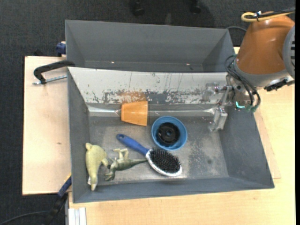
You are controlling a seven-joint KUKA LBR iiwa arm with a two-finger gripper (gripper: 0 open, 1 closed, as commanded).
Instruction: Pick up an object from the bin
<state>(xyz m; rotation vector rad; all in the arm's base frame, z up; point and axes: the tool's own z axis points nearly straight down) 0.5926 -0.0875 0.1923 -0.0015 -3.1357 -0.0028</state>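
Hand hanging low in the grey metal bin, close to the right-hand wall, above bare floor. Cannot tell how far open. Looks to carry nothing.

Nearest to the hand: a round blue bowl with a dark centre, sitting upright on the floor, off to the view's left of the hand and slightly toward the front of the bin. Near, but clearly apart, with a strip of bare floor between.

Further left of the hand, against the back slope: an orange cup tipped on its side, mouth facing right.

Forward and left of the hand, just beyond the bowl: a hairbrush with blue handle and white oval head, black bristles up. Long axis running diagonally, head toward the hand and front wall, handle pointing away toward the back left. Appears to just touch or nearly touch the bowl's rim; cannot tell which.

Farthest from the hand, in the front-left corner: a green toy dinosaur, tail reaching the brush head, and just beside it a pale yellowish seal-like figure lying lengthwise front to back.

Judging from the layout, 1 relation matters most: the bowl as the closest candidate, calling for a short travel leftward and a touch forward before descending over its rim. Round rim, so no preferred closing direction. Risk of nudging the brush head beside it.
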